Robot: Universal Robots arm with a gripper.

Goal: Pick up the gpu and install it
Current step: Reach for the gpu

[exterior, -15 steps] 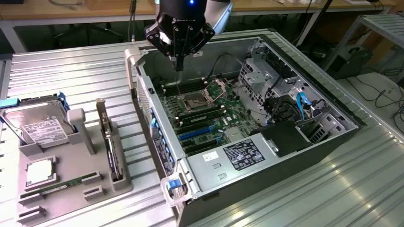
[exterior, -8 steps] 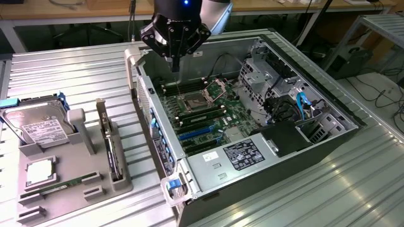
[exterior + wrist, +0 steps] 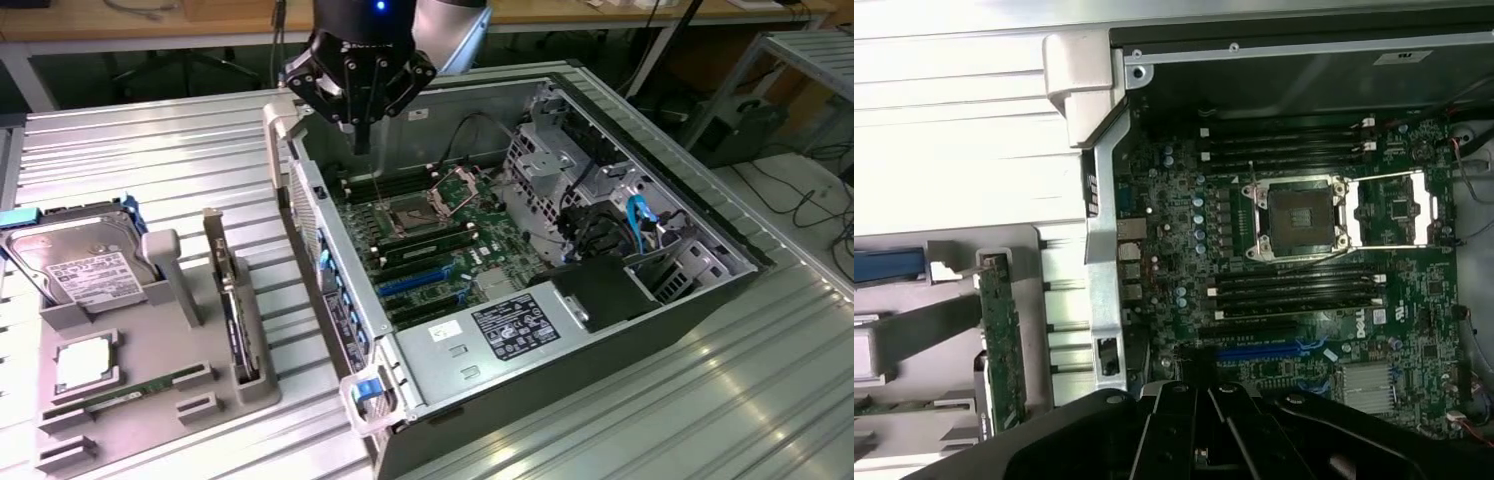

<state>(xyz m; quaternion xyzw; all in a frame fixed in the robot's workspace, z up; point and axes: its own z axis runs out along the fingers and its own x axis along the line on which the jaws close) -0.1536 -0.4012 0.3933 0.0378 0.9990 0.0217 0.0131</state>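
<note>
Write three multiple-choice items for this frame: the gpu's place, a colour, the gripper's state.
1. The gpu is: A on edge in the grey holder; B in the gripper; C seated on the motherboard.
2. The long expansion slots are: A red; B blue; C yellow.
3. The gripper is: A open; B shut, empty; C shut on the gpu.
Answers: 1 A, the card stands in the holder beside the computer case; 2 B, blue strips show on the motherboard; 3 B, its fingers meet above the case with nothing between them.
</note>
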